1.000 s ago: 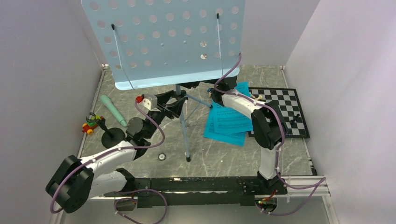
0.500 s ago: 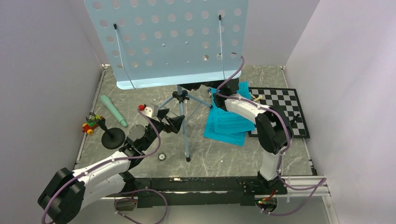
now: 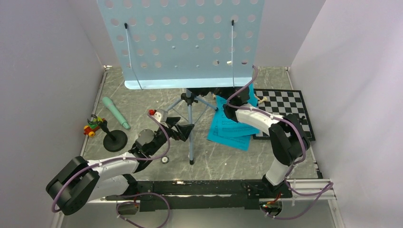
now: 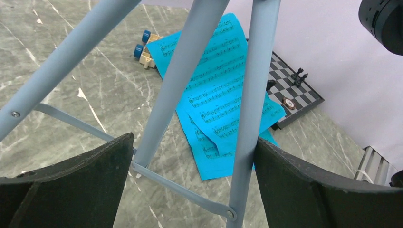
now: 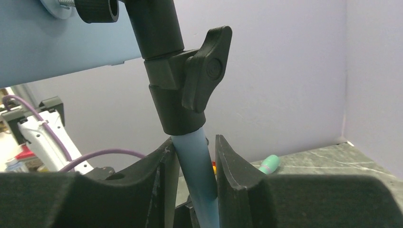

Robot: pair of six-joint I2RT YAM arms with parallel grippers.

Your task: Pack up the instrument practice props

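Toy car (image 3: 90, 127): seen at the far left edge of the bench (image 3: 142, 97), in the top view, just left of the microphone stand.
Microphone (image 3: 115, 112): mint-green, laid flat and slanted on the bench, left of centre, apart from its stand.
Microphone stand (image 3: 114, 140): black, upright on its round base, lower left of the microphone.
Left gripper (image 4: 192, 142): held low at the tripod, left of centre in the top view. Its fingers (image 4: 81, 175) are spread wide, with two pale-blue legs between them. Whether either finger touches a leg cannot be told.
Music stand (image 3: 185, 42): upright on its tripod at mid-frame. Its perforated pale-blue tray fills the upper centre of the top view, and the legs are planted on the bench below it.
Black clamp knob (image 5: 190, 90): seen on the stand's pole in the right wrist view, directly above the right gripper's fingers.
Right gripper (image 5: 195, 147): pressed together on the pale-blue pole, which is pinched between both fingers just under the clamp.
Music sheets (image 3: 230, 126): turquoise, stacked loosely and flat on the bench, right of the tripod and under the right arm. One edge touches the chessboard.
Chessboard (image 3: 285, 111): black-and-white, flat at the right of the bench, with a few pieces on it.
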